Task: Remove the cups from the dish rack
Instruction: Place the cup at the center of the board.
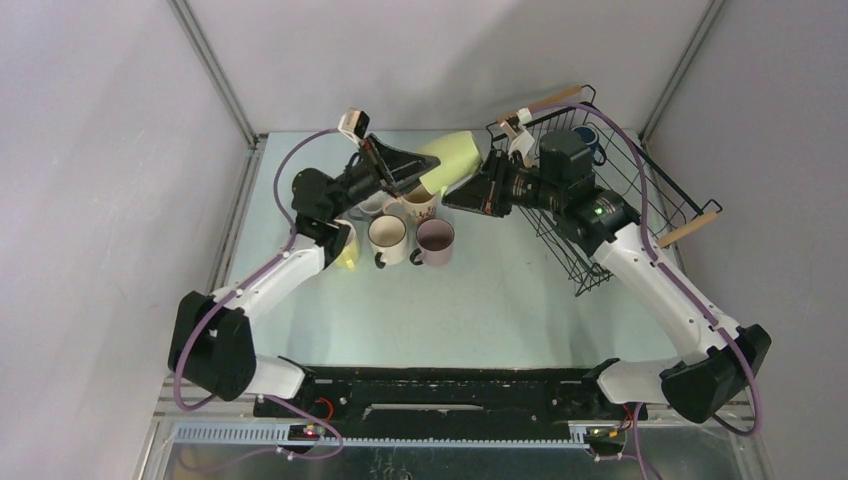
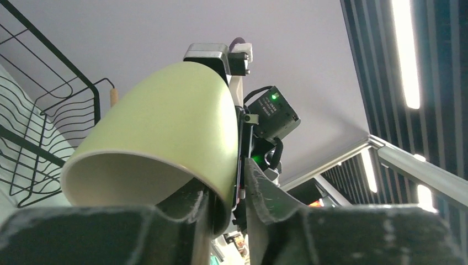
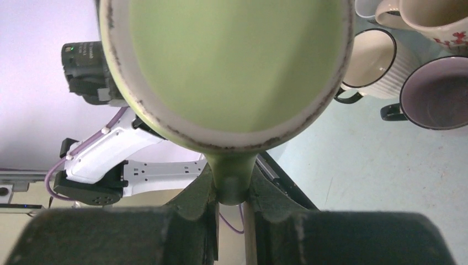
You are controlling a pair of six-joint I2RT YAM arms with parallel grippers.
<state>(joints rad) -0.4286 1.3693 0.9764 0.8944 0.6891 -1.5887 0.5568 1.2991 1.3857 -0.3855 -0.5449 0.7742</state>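
A pale yellow-green cup [image 1: 452,158] hangs in the air between my two grippers, above the back of the table. My left gripper [image 1: 428,178] is shut on its rim, one finger inside the cup [image 2: 165,127] and one outside. My right gripper [image 1: 460,190] is shut on the cup's handle [image 3: 232,171], with the cup's bottom [image 3: 232,61] facing its camera. The black wire dish rack [image 1: 640,190] stands tilted at the back right, with a dark blue cup [image 1: 591,142] in it. Cream floral [image 1: 420,202], ribbed beige [image 1: 388,238] and mauve-pink [image 1: 435,240] cups stand on the table.
More cups stand partly hidden behind my left arm [image 1: 300,255]. The rack's wooden handles [image 1: 555,98] stick out at its back and right ends. The table cups sit directly below the held cup. The right wrist view shows the ribbed [image 3: 370,61] and mauve-pink [image 3: 436,94] cups close by.
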